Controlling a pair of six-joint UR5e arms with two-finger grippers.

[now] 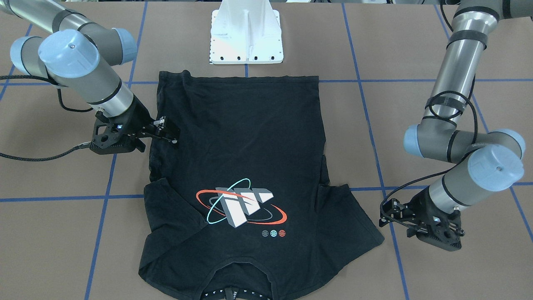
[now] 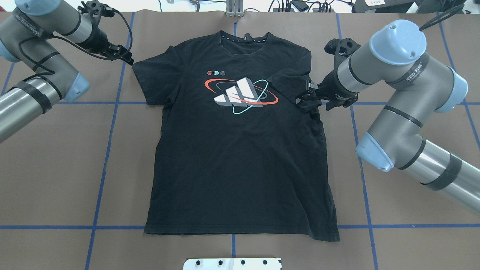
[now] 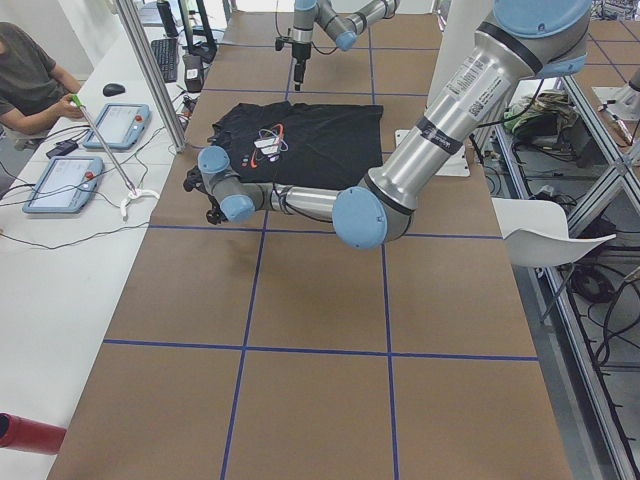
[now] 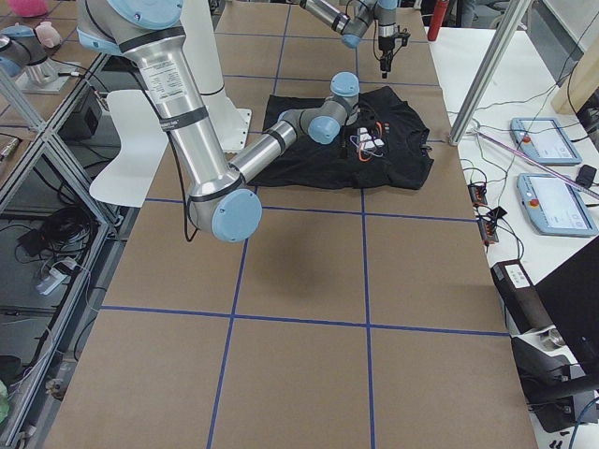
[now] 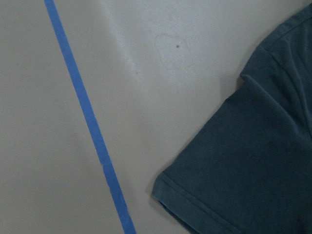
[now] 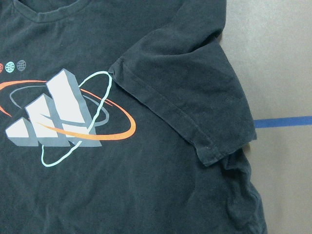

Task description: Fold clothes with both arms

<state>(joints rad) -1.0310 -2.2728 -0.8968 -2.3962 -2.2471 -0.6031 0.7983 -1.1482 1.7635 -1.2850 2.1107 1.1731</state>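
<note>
The black T-shirt lies flat on the brown table, graphic up and collar at the far side from the robot. Its sleeve on my right side is folded inward over the chest. My right gripper hovers open over that side seam just below the folded sleeve, holding nothing. The other sleeve lies spread out flat. My left gripper stands open just outside that sleeve's outer edge, apart from the cloth. Neither wrist view shows fingers.
The white base block stands at the table's near edge, by the shirt's hem. Blue tape lines grid the brown table. A person sits at a side desk with control tablets, beyond a metal post.
</note>
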